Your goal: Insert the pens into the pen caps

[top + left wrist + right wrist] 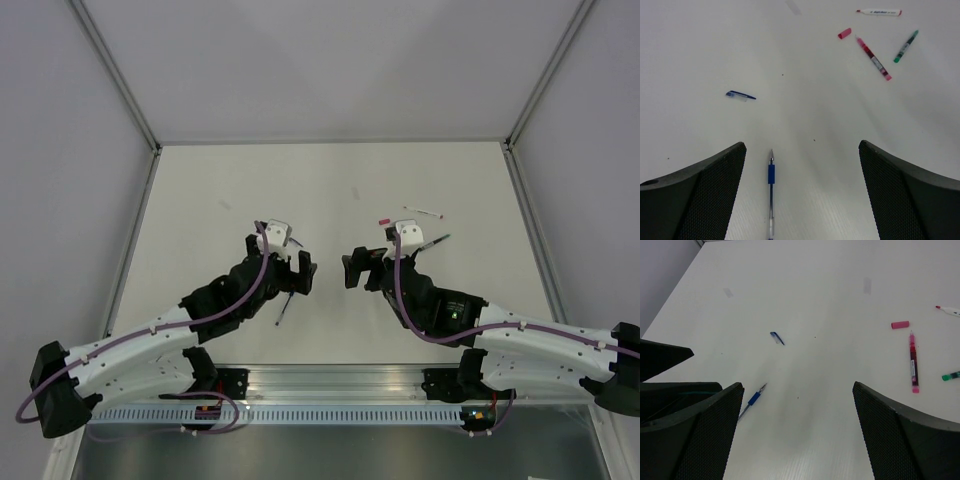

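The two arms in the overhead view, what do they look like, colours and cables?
Both the left arm and right arm have white links with black joints, and a purple cable runs along each. The left gripper and right gripper are black; their fingers show a fine mesh texture.

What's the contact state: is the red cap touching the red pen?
Apart. The right wrist view shows a plain gap between the red cap and the near tip of the red pen; the left wrist view agrees.
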Controlling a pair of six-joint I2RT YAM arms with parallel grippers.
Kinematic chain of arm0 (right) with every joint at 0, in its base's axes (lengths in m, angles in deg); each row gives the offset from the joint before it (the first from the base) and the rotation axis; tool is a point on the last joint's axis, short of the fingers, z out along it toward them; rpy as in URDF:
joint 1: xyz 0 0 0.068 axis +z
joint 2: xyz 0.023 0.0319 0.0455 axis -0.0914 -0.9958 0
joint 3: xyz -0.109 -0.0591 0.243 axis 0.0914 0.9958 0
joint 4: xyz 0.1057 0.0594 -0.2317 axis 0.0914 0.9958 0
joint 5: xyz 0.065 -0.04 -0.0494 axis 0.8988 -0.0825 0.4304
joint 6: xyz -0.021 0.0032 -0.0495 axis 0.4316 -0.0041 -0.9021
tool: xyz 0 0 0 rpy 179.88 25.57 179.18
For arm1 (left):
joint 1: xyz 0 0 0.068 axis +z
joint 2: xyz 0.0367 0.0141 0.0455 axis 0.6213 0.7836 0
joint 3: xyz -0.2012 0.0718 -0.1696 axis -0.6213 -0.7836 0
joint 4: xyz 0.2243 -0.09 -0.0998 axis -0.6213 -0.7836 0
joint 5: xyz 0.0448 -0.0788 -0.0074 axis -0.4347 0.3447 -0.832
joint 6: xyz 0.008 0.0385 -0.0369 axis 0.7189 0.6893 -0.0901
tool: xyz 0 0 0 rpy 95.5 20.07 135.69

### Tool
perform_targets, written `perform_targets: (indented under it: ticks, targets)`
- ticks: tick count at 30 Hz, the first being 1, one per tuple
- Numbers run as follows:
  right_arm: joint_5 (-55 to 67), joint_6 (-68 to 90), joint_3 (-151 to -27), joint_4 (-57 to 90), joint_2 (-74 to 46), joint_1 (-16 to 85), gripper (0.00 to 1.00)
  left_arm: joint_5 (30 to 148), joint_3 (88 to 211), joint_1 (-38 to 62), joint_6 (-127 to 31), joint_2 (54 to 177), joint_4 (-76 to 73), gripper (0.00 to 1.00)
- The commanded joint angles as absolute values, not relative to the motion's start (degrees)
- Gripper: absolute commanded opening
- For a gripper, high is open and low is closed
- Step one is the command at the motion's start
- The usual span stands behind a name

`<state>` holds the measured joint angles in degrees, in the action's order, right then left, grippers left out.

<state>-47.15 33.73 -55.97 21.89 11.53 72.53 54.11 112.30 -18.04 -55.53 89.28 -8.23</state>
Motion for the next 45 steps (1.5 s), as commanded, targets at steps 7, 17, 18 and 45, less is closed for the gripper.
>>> perform_targets:
  ticks: [7, 17, 18, 45]
  targets:
    - [-49.76, 32.82, -54.94, 20.35, 12.43, 72.92, 0.98, 53.66, 125.48, -15.3, -60.85, 102.64, -32.28, 0.98]
    - [-46.85, 33.88, -52.65, 18.86, 17.26, 72.83, 0.98, 74.49, 120.38, -1.49, -61.03, 110.11, -30.44, 0.73]
    - [-46.94, 33.88, -52.47, 18.68, 17.44, 72.83, 0.98, 75.72, 120.47, -1.41, -60.85, 111.17, -30.44, 0.71]
    - [-46.94, 33.61, -53.09, 18.94, 15.51, 72.92, 0.98, 73.89, 123.72, -3.6, -62.52, 131.65, -33.34, 0.45]
